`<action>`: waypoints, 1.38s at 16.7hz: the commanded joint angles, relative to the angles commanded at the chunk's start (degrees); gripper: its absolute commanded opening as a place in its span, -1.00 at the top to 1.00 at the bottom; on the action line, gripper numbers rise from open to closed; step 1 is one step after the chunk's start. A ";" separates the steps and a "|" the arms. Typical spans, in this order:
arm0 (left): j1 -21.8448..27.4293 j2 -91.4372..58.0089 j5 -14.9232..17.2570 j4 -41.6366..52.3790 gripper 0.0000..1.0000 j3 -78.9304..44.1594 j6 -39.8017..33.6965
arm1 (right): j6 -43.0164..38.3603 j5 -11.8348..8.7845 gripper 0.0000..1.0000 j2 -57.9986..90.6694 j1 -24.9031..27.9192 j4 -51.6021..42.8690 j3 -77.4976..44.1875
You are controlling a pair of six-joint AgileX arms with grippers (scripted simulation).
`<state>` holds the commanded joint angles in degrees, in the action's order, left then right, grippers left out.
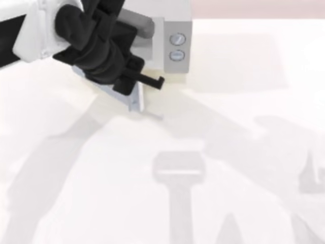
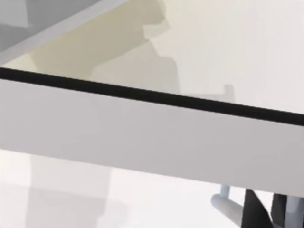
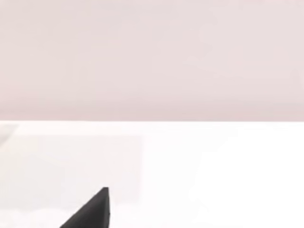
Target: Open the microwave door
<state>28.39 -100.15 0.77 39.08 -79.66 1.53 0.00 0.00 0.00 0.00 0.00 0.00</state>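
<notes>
The microwave (image 1: 175,25) is a light-grey box at the table's far edge, with two round knobs (image 1: 176,47) on its side panel. The microwave door (image 1: 133,99) is swung out toward the front left, well off the box. My left gripper (image 1: 144,81) sits over the door's free edge. In the left wrist view the door (image 2: 142,133) crosses the frame as a grey band, and the slim handle (image 2: 230,209) runs in between the two black fingers of my left gripper (image 2: 268,216), which is shut on it. The mesh window is hidden.
Only a dark tip of my right gripper (image 3: 95,211) shows in the right wrist view, over bare white table; that arm is outside the top view. Arm shadows lie across the table (image 1: 228,152) in front of the microwave.
</notes>
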 joint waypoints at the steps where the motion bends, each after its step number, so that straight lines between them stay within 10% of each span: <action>1: 0.00 0.00 0.00 0.00 1.00 0.00 0.00 | 0.00 0.00 -1.00 0.00 0.00 0.00 0.00; 23: -1.47 1.70 2.67 0.13 1.00 2.38 4.35 | 0.00 0.00 -1.00 0.00 0.00 0.00 0.00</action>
<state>26.92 -98.45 3.44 39.22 -77.28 5.88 0.00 0.00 0.00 0.00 0.00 0.00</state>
